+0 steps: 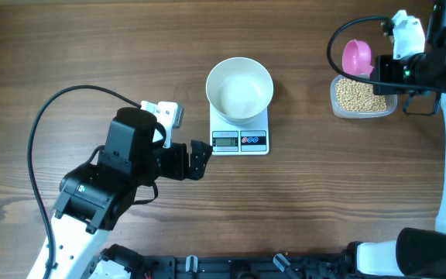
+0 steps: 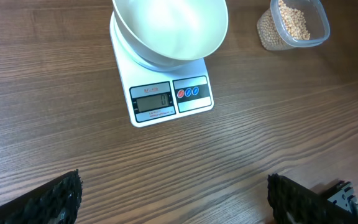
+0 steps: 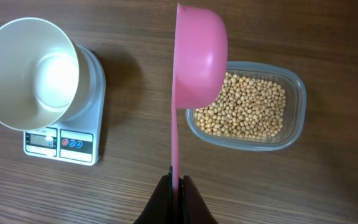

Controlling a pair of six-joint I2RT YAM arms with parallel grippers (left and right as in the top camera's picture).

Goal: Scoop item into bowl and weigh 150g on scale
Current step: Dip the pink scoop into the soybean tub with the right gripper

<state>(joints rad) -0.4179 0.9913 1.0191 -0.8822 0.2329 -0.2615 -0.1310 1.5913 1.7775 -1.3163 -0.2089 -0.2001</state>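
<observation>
Pinching the handle of a pink scoop [image 3: 197,56], right gripper [image 3: 177,180] near the beans [image 3: 247,109], left gripper [image 2: 176,196] spread wide, scale [image 2: 166,99] ahead

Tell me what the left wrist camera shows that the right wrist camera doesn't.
Only the left wrist view shows the left pincer, open, its two dark fingers in the bottom corners over the wooden table. Only the right wrist view shows the pink scoop, its handle clamped in the shut right pincer, the cup turned on edge near the clear tub. Both show the empty white bowl sitting on the scale, with the tub of beans off to one side.
</observation>
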